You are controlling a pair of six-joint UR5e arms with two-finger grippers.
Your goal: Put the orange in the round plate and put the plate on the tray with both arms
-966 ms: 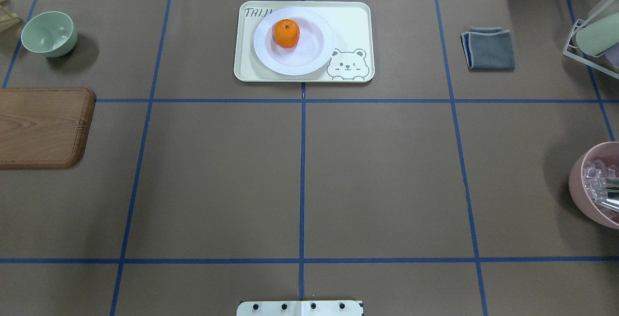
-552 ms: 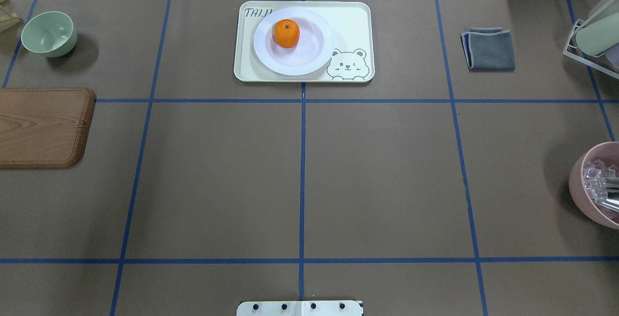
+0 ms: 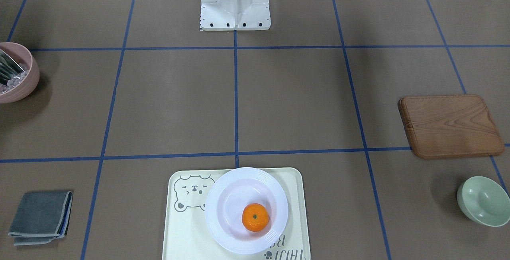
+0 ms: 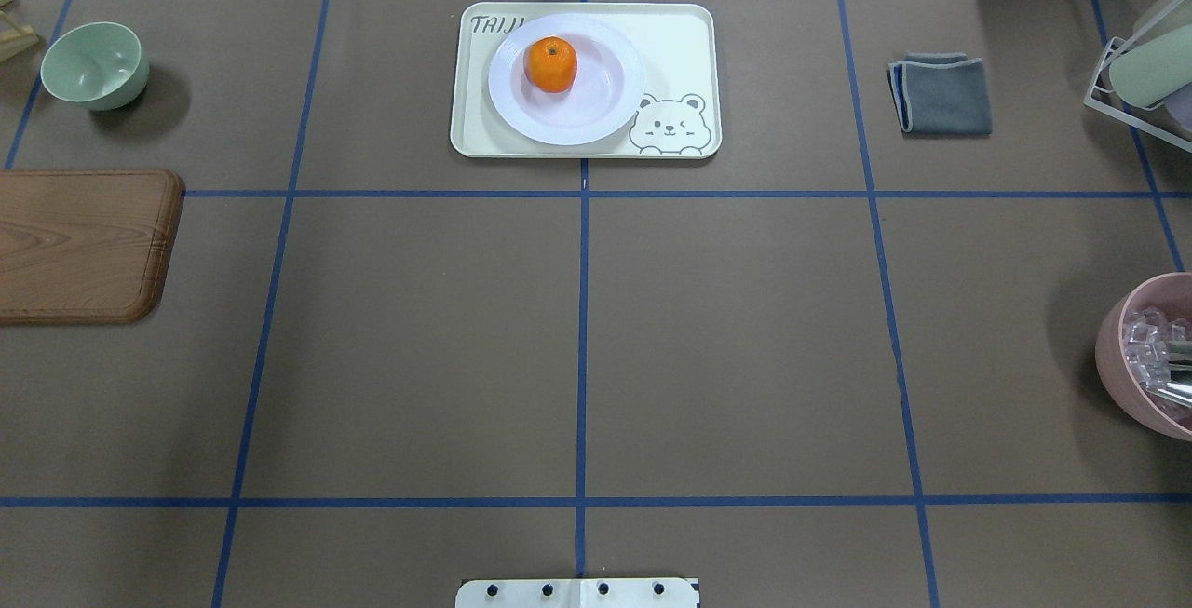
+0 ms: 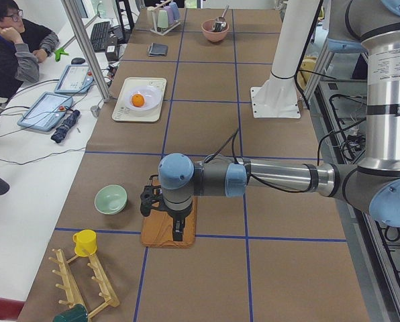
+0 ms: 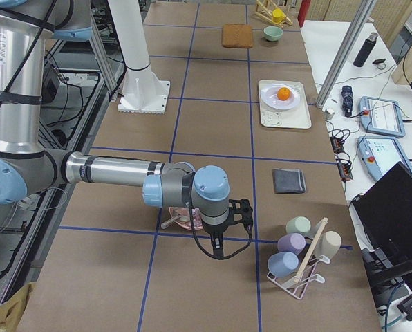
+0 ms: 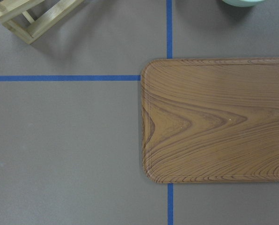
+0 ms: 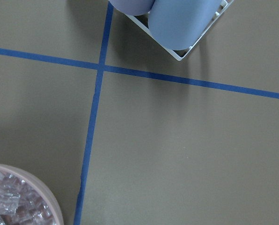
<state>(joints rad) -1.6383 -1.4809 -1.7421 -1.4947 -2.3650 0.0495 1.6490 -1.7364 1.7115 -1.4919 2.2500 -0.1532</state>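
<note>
The orange [image 4: 550, 64] lies in the white round plate [image 4: 596, 116], left of the plate's middle. The plate stands on the cream bear-face tray [image 4: 680, 40] at the table's far centre, covering its middle. The front-facing view shows the same: orange [image 3: 255, 217], plate [image 3: 223, 200], tray [image 3: 183, 232]. Both arms are far from the tray. My left gripper [image 5: 180, 221] hangs over the wooden board at the table's left end. My right gripper [image 6: 242, 213] hangs near the pink bowl at the right end. Whether either gripper is open or shut, I cannot tell.
A wooden board [image 4: 84, 245] and a pale green bowl [image 4: 93, 63] sit at the left. A grey folded cloth [image 4: 942, 94], a cup rack [image 4: 1141, 77] and a pink bowl [image 4: 1122, 357] of clear pieces sit at the right. A person [image 5: 12, 47] sits beyond the far edge.
</note>
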